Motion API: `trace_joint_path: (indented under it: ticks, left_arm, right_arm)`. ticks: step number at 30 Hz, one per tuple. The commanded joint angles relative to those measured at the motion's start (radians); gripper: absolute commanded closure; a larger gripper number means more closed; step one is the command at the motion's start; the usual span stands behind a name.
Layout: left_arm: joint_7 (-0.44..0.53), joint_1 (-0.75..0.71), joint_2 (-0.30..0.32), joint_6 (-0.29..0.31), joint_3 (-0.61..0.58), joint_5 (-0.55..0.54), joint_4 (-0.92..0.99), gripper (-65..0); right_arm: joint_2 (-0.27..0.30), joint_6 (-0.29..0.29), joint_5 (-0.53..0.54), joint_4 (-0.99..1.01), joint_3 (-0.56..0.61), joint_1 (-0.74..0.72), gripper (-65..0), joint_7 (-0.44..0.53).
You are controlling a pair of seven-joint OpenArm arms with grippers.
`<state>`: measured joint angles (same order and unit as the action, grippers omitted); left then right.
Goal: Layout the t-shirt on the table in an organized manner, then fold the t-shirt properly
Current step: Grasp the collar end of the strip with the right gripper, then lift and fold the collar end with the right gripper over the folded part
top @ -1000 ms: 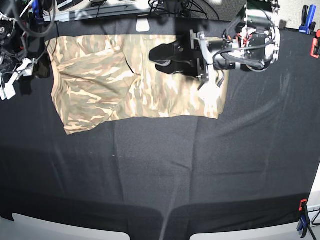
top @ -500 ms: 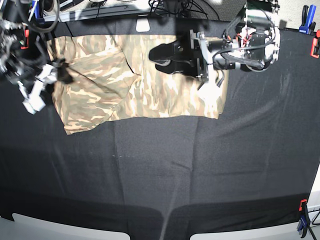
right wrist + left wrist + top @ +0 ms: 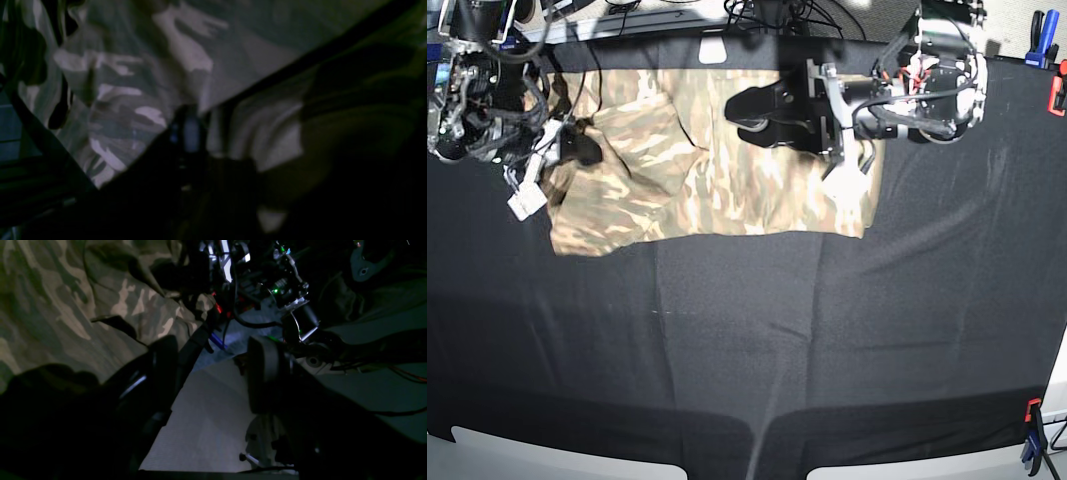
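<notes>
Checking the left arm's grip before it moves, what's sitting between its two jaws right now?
Nothing is held: in the left wrist view the left gripper stands open, with only pale surface and a strip of the camouflage-print t-shirt behind the gap.

Base view evenly lit, edges bowed; both wrist views dim, right blurred.
</notes>
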<state>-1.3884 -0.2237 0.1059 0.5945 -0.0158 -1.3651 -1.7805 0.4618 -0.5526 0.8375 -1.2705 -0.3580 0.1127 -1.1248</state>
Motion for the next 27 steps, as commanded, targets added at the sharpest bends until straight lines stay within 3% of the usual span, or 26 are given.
trace_joint_path:
  ticks: [1,10,17,22,27]
  left_arm:
    - [0.005,0.008,-0.003,0.005,0.000,-0.031,-0.019,-31.2]
    - [0.004,0.008,-0.003,0.005,0.000,-0.031,-0.019,-31.2]
    - [0.005,0.008,-0.003,0.010,0.000,0.000,-0.019,-31.2]
    - [0.013,0.008,-0.004,0.012,0.000,0.045,-0.019,-31.2]
    - [0.031,0.008,-0.011,0.012,0.000,0.060,-0.019,-31.2]
  right_arm:
    - [0.018,-0.002,-0.026,-0.007,-0.018,-0.013,-2.0,-0.014]
    - [0.058,-0.008,-0.027,-0.007,-0.179,-0.162,0.0,-0.014]
    - [0.113,0.004,-0.079,-0.007,-0.188,-0.298,0.0,-0.015]
    - [0.111,0.004,0.016,-0.022,-0.128,-0.310,0.0,-0.015]
    - [0.074,0.004,0.009,-0.106,-0.005,-0.309,0.0,-0.015]
